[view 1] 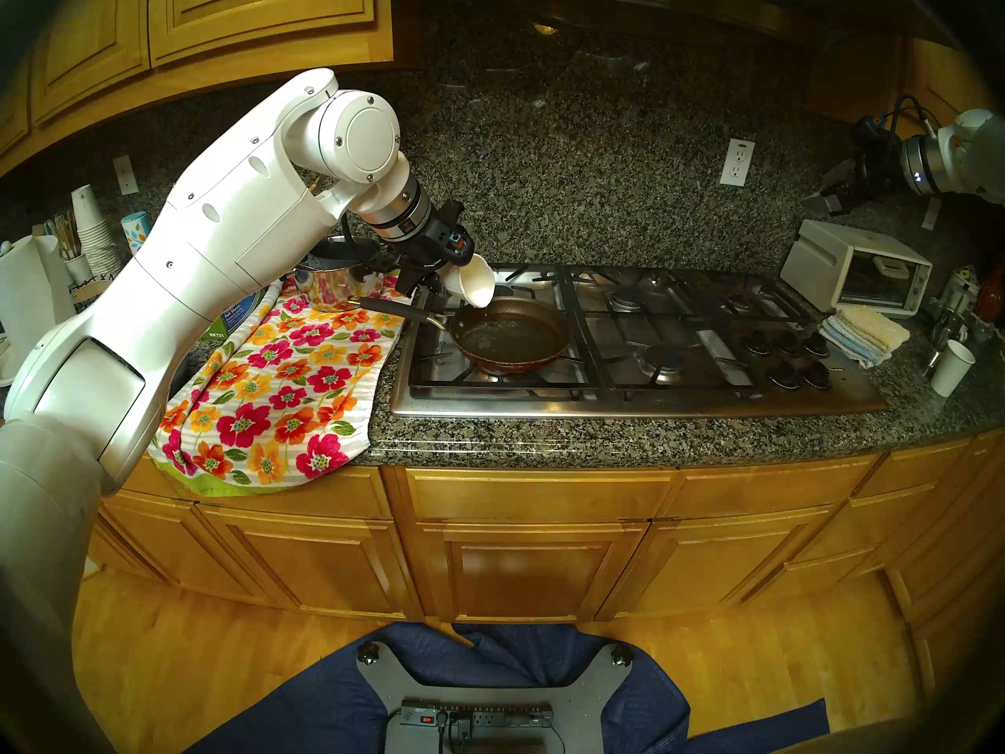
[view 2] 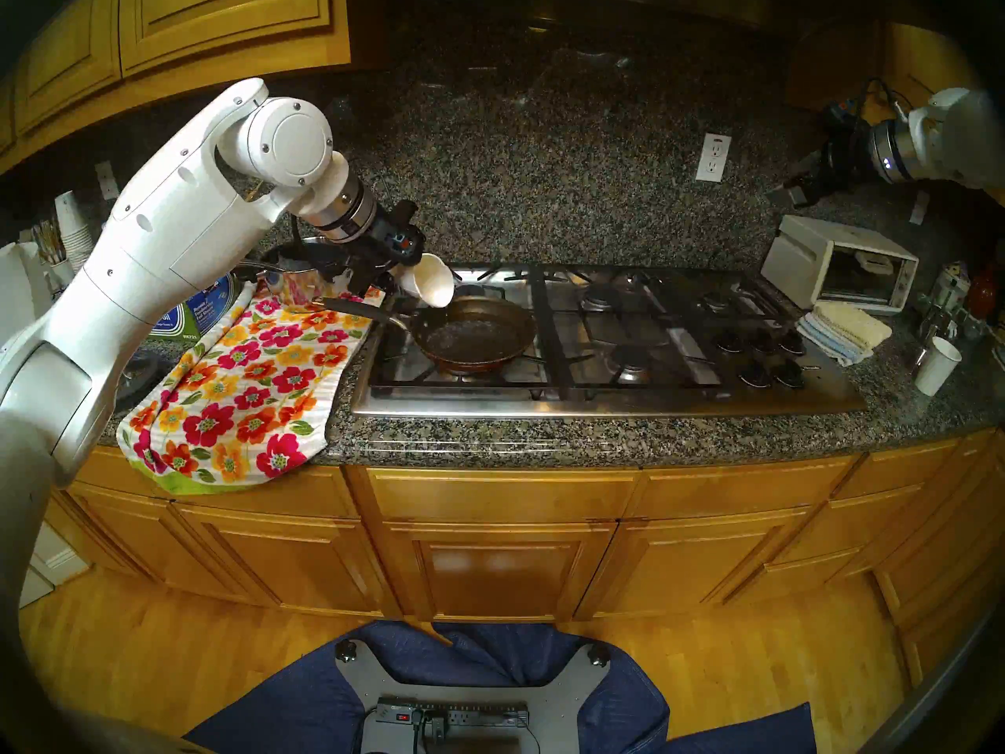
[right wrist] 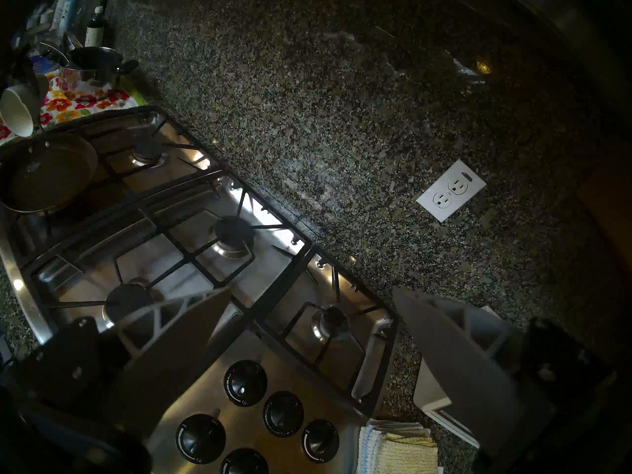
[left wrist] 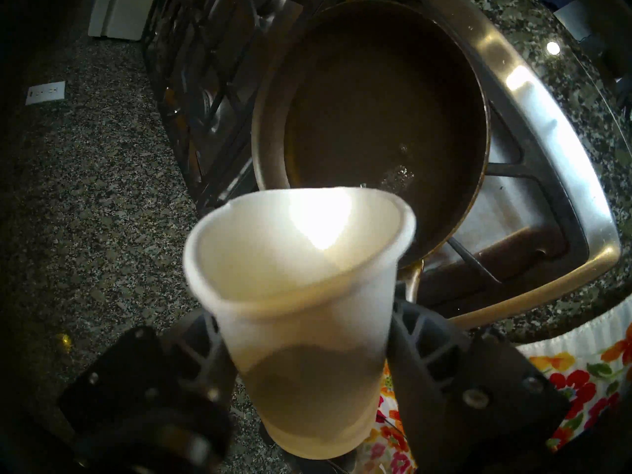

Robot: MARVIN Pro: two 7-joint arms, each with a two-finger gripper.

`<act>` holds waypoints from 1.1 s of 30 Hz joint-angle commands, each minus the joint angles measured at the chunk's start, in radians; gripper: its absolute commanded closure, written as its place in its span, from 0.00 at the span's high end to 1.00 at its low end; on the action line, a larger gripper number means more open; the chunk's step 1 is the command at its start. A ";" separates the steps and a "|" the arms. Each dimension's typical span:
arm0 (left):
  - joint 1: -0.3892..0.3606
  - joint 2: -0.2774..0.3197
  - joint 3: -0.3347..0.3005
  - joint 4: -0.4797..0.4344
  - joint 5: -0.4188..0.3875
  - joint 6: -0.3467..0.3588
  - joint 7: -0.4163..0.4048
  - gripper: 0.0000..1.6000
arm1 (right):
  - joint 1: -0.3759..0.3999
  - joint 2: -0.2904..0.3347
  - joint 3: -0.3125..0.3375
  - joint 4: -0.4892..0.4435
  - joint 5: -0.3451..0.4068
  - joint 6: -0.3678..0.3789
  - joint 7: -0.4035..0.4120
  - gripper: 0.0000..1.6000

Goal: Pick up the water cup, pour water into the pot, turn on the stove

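Wide stainless-steel gas cooktop [view 1: 625, 404] with black iron grates is carrying the shallow bronze-brown frying pan [view 1: 511, 331], wet and glinting inside. Left gripper [left wrist: 304, 357] is clamping the white tapered paper cup [view 1: 472, 282] midway up its wall, tipped over the pan's rim. Thin paper, probably light and crushable; mid-wall hold suits. Right gripper [right wrist: 307, 329] is hovering spread, empty, above the knobs [right wrist: 283, 413].

stove [view 1: 641, 404]: set in the tabletop [view 1: 652, 437], centre
pan [view 1: 511, 331]: on the stove's front-left grate, handle pointing left
cup [view 1: 472, 282]: in the left end effector [left wrist: 304, 346], tipped over the pan's rear-left rim
knobs [view 1: 788, 358]: stove's front-right corner
floral towel [view 1: 283, 388]: tabletop left of the stove
saucepan [view 1: 337, 271]: on the towel's rear end
toaster oven [view 1: 854, 271]: right of the stove, rear
folded cloths [view 1: 864, 334]: in front of the toaster oven
right end effector [view 1: 826, 200]: above the toaster oven
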 commanded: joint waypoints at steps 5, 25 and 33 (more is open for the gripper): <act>-0.023 0.002 -0.019 -0.026 0.032 -0.005 0.042 0.47 | 0.032 -0.007 0.000 0.027 0.005 -0.001 -0.002 1.00; -0.014 0.037 -0.132 -0.085 -0.063 0.106 0.019 0.49 | 0.032 -0.007 0.000 0.026 0.005 -0.002 -0.003 1.00; 0.004 0.075 -0.204 -0.124 -0.132 0.179 0.005 0.49 | 0.032 -0.007 0.000 0.026 0.005 -0.002 -0.003 1.00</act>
